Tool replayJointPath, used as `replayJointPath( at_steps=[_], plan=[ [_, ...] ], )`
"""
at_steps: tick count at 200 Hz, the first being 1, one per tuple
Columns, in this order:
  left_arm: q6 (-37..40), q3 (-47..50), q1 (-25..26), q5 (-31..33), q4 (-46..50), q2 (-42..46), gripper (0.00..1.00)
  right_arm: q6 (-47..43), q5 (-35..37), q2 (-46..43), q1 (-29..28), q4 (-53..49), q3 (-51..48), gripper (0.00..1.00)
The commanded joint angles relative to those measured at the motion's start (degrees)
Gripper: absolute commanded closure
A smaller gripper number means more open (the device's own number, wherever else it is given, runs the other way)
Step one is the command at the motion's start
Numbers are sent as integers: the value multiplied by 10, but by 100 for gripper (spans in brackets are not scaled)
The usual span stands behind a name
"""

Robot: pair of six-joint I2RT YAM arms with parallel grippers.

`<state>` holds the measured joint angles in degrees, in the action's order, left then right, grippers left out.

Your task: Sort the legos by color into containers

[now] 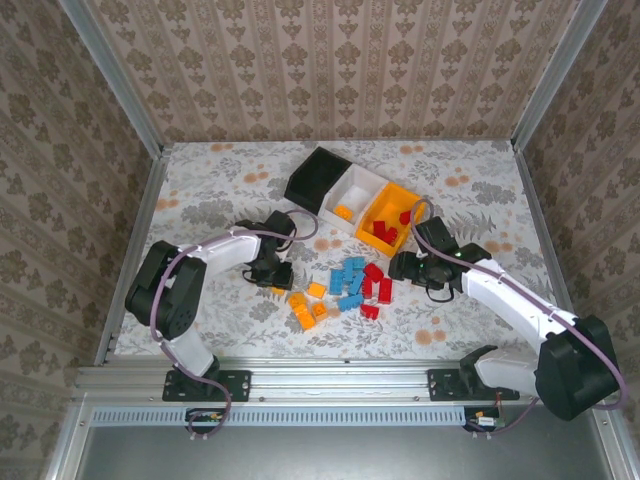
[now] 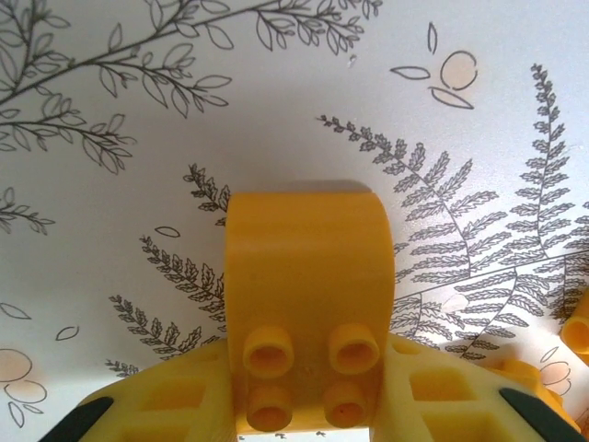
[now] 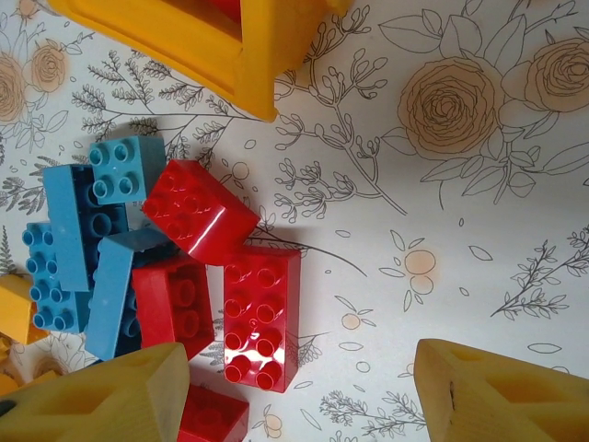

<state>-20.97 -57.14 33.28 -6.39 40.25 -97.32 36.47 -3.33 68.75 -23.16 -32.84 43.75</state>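
Floral tablecloth, wallpapered cell. Left gripper (image 2: 308,405) is clamped on an orange brick (image 2: 304,267) left of the loose pile (image 1: 350,285). It looks light, rigid and slick, so pinch the flat sides. Right gripper (image 3: 299,391) hangs open over red bricks (image 3: 262,318). White bin (image 1: 368,185) already holds orange, with the black bin (image 1: 318,178) tight beside it.

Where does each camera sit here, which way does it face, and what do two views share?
Top external: above and behind the bases, looking down over the table; both arms whole, left gripper, right gripper, bins, loose bricks.
Left wrist: on the left wrist, facing down at the table; left fingers shut on an orange brick.
Right wrist: on the right wrist, facing down at the loose bricks; right fingers open at the bottom edge.
Shared: top and right wrist both show the orange-yellow bin and those bricks.
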Motion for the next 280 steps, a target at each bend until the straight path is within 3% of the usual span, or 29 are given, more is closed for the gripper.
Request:
replayJointPath(
  at_steps=[1, 52, 112, 165, 189, 226, 280],
  plan=[
    [8, -21, -11, -49, -32, 23, 71, 8, -4, 2, -4, 6, 5, 33],
    [15, -194, -30, -101, -29, 7, 71, 11, -3, 2, -4, 8, 5, 33],
    [9, -485, -16, -151, -36, -184, 71, 29, -1, -39, -5, -14, -13, 33],
    [26, -657, 0, -151, 14, -328, 70, 45, -5, -73, -11, -51, -40, 33],
    [35, -700, 4, -145, 37, -360, 69, 54, -6, -80, -20, -50, -56, 33],
    [37, -729, 6, -151, 55, -380, 48, 59, -7, -51, -39, -40, -60, 33],
    [45, -670, 9, -142, 53, -310, 35, 59, -2, 25, -75, -12, -35, 35]
  ],
)
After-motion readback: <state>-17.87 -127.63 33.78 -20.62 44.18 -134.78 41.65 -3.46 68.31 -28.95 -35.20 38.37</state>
